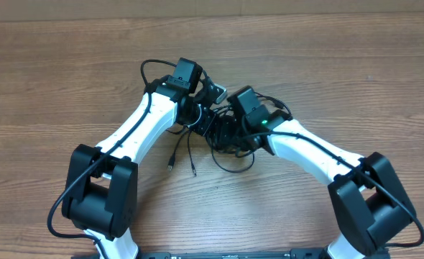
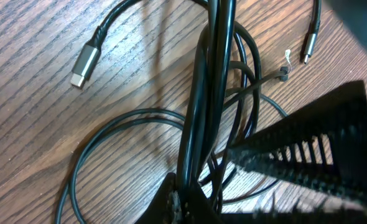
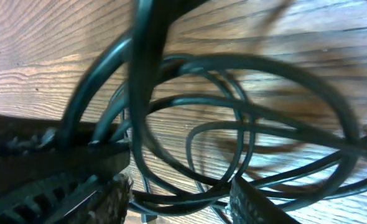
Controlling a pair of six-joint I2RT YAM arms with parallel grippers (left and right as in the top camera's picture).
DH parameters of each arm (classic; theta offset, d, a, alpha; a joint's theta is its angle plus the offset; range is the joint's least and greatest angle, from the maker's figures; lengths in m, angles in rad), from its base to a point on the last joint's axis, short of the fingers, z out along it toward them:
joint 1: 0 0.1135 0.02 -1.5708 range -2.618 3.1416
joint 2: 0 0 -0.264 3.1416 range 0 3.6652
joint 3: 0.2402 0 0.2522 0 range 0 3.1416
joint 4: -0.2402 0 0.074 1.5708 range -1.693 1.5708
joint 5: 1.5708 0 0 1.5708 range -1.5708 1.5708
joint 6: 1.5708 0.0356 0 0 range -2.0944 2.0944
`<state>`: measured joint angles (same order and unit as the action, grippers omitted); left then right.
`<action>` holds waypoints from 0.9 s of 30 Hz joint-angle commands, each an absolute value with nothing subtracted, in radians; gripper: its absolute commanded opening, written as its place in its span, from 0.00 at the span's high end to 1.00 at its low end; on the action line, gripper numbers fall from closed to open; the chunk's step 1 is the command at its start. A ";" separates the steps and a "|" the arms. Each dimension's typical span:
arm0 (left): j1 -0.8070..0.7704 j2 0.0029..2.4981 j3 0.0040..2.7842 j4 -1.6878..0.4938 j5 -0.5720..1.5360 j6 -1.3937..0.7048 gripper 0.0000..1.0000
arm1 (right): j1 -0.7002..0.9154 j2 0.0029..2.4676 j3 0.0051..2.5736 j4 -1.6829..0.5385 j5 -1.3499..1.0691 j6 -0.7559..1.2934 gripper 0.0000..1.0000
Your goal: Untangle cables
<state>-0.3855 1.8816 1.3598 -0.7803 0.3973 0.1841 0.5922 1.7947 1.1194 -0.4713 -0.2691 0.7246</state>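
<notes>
Blurred cables point(image 3: 143, 74) loop between the right tool's point(image 3: 180, 199) half-parted jaws, seen only from its wrist. The other wrist shows the left tool point(image 2: 186, 202) clamped on the bundle, silver plug point(image 2: 84, 65) nearby. Overhead, the tangle lies central on the counter point(image 1: 341, 57).

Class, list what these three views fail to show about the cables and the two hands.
- Overhead: the left hand and right hand cover the knot in the cables; crossings unreadable.
- Left wrist: the bottom edge cuts off where the left hand pinches the strands.
- Right wrist: blur; which loop lies between the fingers is unclear.
</notes>
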 commanded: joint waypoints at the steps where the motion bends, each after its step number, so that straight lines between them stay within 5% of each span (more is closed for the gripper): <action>1: -0.393 1.885 1.350 -0.781 0.439 0.202 0.96 | 0.614 1.797 1.118 -0.451 -0.189 0.736 0.49; 13: -0.365 1.885 1.350 -0.747 0.453 -0.109 0.95 | 0.513 1.708 1.119 -0.572 -0.334 0.684 0.35; 20: -0.364 1.885 1.350 -0.748 0.476 -0.332 0.96 | 0.517 1.711 1.118 -0.698 -0.163 0.765 0.27; 27: -0.364 1.885 1.350 -0.754 0.517 -0.345 0.96 | 0.524 1.713 1.101 -0.713 -0.098 0.809 0.27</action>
<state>-0.3683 1.8816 1.3579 -0.7513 0.4652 -0.2989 0.5152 1.7321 1.1183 -0.7155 -0.1658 0.7658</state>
